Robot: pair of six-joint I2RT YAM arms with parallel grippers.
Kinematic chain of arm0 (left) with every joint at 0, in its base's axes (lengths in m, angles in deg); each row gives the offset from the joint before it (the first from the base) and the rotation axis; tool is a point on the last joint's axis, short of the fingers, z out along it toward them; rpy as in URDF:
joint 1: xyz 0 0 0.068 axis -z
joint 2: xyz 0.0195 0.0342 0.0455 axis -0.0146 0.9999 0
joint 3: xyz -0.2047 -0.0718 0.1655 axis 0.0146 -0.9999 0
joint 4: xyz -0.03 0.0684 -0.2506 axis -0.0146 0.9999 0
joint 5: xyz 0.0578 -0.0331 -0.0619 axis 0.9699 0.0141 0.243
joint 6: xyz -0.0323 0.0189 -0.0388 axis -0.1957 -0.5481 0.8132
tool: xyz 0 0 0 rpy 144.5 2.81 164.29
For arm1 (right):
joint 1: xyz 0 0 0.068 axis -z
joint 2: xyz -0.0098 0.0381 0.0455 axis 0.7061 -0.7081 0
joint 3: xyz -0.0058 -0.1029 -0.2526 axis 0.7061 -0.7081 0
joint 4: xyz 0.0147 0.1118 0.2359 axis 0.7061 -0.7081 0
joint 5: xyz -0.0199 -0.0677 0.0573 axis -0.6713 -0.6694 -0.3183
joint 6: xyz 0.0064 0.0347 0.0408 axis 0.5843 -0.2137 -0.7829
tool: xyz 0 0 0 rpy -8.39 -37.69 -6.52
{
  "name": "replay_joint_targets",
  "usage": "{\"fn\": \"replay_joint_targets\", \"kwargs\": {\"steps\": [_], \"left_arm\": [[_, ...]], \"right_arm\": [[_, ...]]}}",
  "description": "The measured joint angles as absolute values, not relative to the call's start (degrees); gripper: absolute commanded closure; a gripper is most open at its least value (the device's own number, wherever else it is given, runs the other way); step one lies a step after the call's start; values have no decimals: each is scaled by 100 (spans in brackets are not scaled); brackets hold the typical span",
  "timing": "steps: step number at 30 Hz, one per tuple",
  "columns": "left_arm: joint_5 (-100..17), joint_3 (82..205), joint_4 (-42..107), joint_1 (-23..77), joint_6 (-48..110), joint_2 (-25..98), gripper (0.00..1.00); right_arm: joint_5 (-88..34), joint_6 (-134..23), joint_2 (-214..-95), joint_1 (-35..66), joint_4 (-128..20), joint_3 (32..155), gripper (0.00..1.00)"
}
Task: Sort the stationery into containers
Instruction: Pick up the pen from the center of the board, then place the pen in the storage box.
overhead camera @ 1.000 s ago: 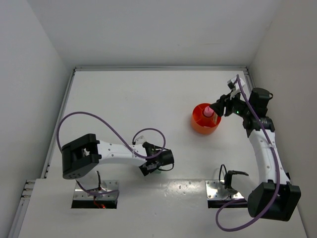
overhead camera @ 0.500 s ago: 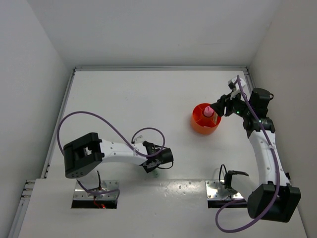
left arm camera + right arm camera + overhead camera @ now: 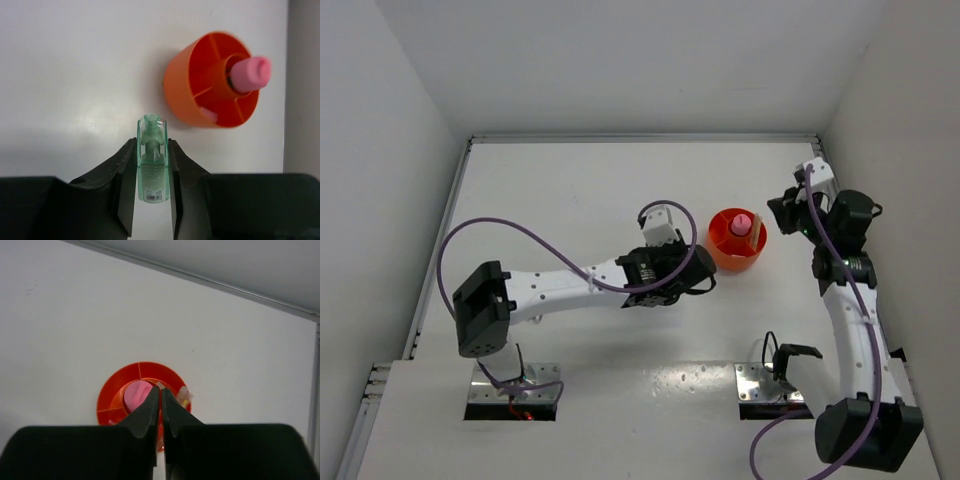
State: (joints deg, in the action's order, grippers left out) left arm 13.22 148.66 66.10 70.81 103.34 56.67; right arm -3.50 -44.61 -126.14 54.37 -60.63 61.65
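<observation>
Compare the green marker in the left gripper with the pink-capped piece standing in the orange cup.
The translucent green stubby marker is clamped in the left gripper, outside the round orange plastic cup; the pink-capped tube stands free in the cup's centre compartment. The marker is green, the tube's cap pink. Both are small stationery pieces.

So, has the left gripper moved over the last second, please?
Yes: the left gripper, holding the green marker, has swung right and forward, ending beside the orange cup.

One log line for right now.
left hand: shut on green marker | right hand: shut, empty | orange cup: pink-capped tube inside
</observation>
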Motion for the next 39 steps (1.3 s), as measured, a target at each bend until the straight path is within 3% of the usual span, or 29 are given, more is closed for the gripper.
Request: {"fn": "replay_joint_targets", "kwargs": {"steps": [4, 9, 14, 28, 39], "left_arm": [[1899, 15183, 5613, 6854, 8959, 6047, 100], [2391, 16335, 4667, 6642, 7829, 7295, 100], [2675, 16473, 3596, 6637, 6769, 7936, 100], [2760, 15732, 866, 6948, 4822, 7988, 100], [2341, 15520, 171, 6974, 4557, 7990, 100]], "right_arm": [[-983, -4751, -12181, 5457, -5639, 5888, 100], [-1523, -5018, -11757, 5492, -5128, 5623, 93], [-1786, -5156, -11709, 5540, -4846, 5510, 93], [-1899, -5289, -11831, 5610, -4669, 5402, 93], [-1923, -5357, -11831, 5702, -4557, 5370, 93]]}}
